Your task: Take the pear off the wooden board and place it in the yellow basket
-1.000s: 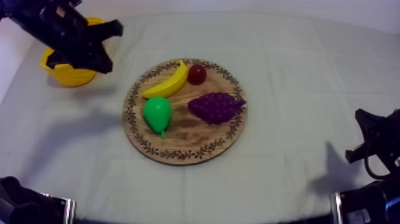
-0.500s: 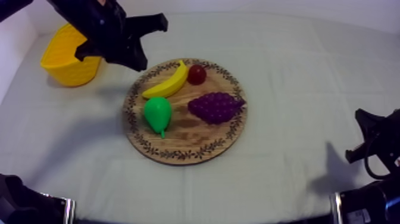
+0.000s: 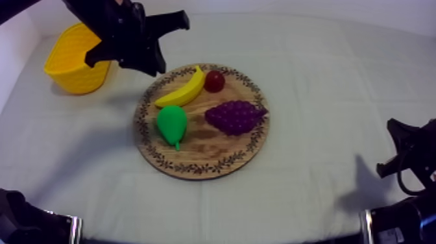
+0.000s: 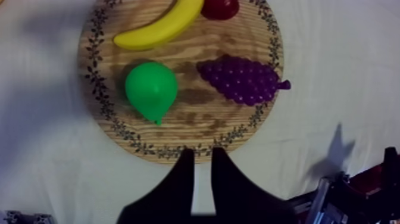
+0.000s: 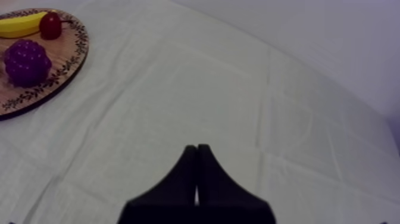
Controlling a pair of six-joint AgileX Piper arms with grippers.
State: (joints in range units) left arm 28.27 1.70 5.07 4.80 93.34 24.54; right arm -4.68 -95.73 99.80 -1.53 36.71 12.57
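The left gripper point(image 4: 202, 155) had moved from over the yellow basket point(image 3: 71, 65) to the wooden board point(image 3: 214, 154), fingers slightly parted and empty, while the pear point(image 3: 172, 124) lay on the board, ungrasped.

small red fruit point(image 4: 220, 7) cut by frame edge, yellow basket point(image 3: 68, 76) rim partly hidden behind left arm point(image 3: 120, 32)

The table point(image 3: 337, 84) under its grey-white cloth, as I see it: the round wooden board point(image 3: 194, 170) lies flat just ahead of my left gripper point(image 4: 204, 154), and the yellow basket point(image 3: 68, 68) stands beside that gripper, opposite the board.
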